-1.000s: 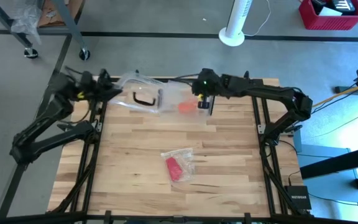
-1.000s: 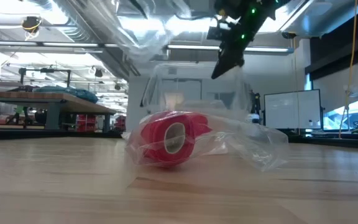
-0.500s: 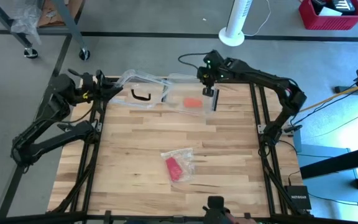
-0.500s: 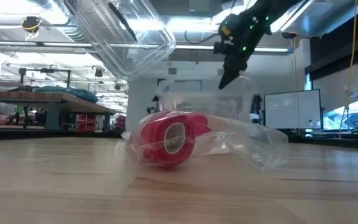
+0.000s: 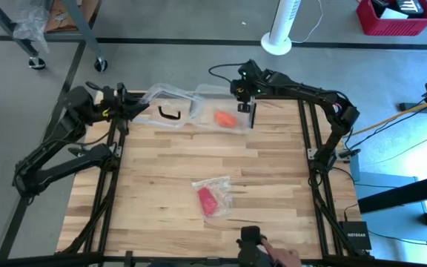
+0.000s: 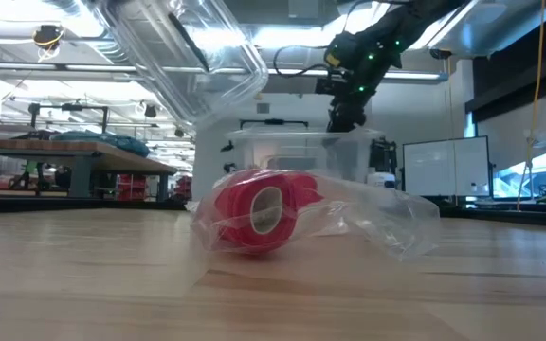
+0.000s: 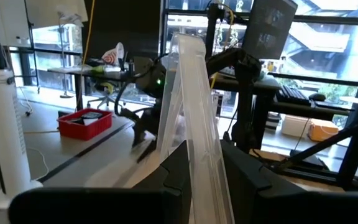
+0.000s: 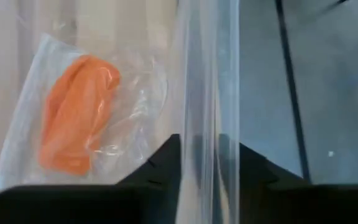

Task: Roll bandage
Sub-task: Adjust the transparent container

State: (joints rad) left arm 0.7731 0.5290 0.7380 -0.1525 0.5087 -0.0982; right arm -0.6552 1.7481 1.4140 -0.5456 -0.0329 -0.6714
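Note:
The bandage point(image 5: 207, 199) is a small red cloth roll inside a crinkly clear plastic bag point(image 5: 221, 189), lying on the table's near middle; the low view shows it end-on point(image 6: 256, 210). No gripper touches it. My left gripper point(image 5: 130, 110) at the far left is shut on a clear lid point(image 5: 170, 111) with a black handle. My right gripper point(image 5: 245, 111) at the far middle is opening on a clear plastic box point(image 5: 217, 117). The box holds an orange-red lump point(image 8: 76, 112) in plastic. My left gripper pinches the clear lid's edge point(image 7: 194, 140) between its two fingers, coming level from the table's left. The lid is lifted clear of the table and tilted, as the low view point(image 6: 192, 57) shows. My right gripper straddles the box's thin right wall point(image 8: 207, 106), one finger inside and one outside, pointing down from above. The box sits level by the far edge point(image 6: 297, 152).
A person's hand point(image 5: 269, 252) shows at the table's near edge. Bare wood point(image 5: 161, 170) lies between the box and the bagged roll. A white fan stand point(image 5: 279, 37) and a red crate point(image 5: 395, 15) stand on the floor beyond the table.
My right gripper has gone down and a little toward the far edge with the box, which was tilted and now sits level. My left gripper has moved only a little with the lid. A person's hand has come in at the near edge.

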